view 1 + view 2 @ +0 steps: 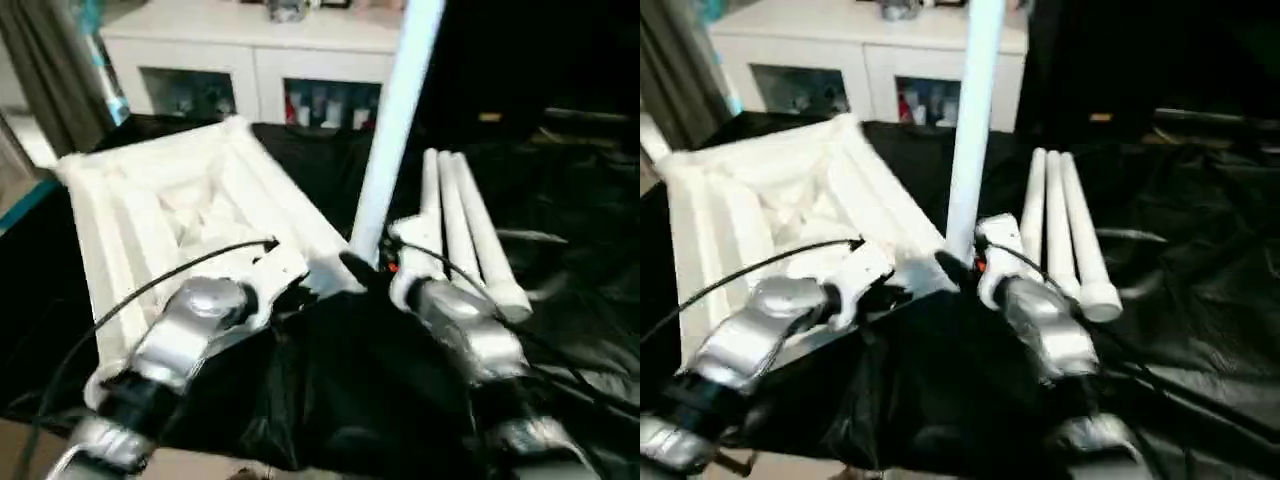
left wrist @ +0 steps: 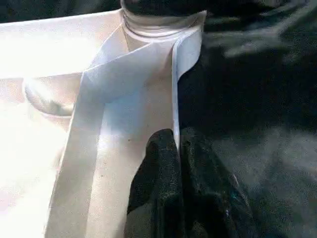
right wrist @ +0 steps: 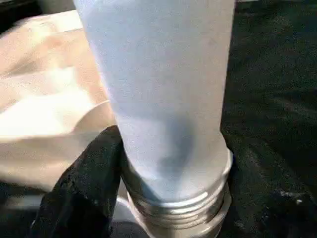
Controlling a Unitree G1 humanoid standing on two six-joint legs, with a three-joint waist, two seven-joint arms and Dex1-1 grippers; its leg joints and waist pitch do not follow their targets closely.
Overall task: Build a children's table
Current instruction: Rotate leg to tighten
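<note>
The children's table top (image 1: 160,200) lies upside down on the black-draped work table, its ribbed underside facing up. One white leg (image 1: 395,130) stands upright in the top's near right corner socket, its threaded base (image 3: 173,208) at the socket. My right gripper (image 3: 173,188) has a black finger on each side of that leg's base. My left gripper (image 2: 176,163) is shut on the thin rim wall (image 2: 174,89) near the same corner. Three more white legs (image 1: 465,220) lie side by side on the cloth, just right of the upright one.
A white glass-door cabinet (image 1: 250,50) stands behind the work table, with a grey curtain (image 1: 50,70) at the far left. Black cloth (image 1: 580,230) covers the table to the right and front, wrinkled. Cables (image 1: 150,290) run along both silver forearms.
</note>
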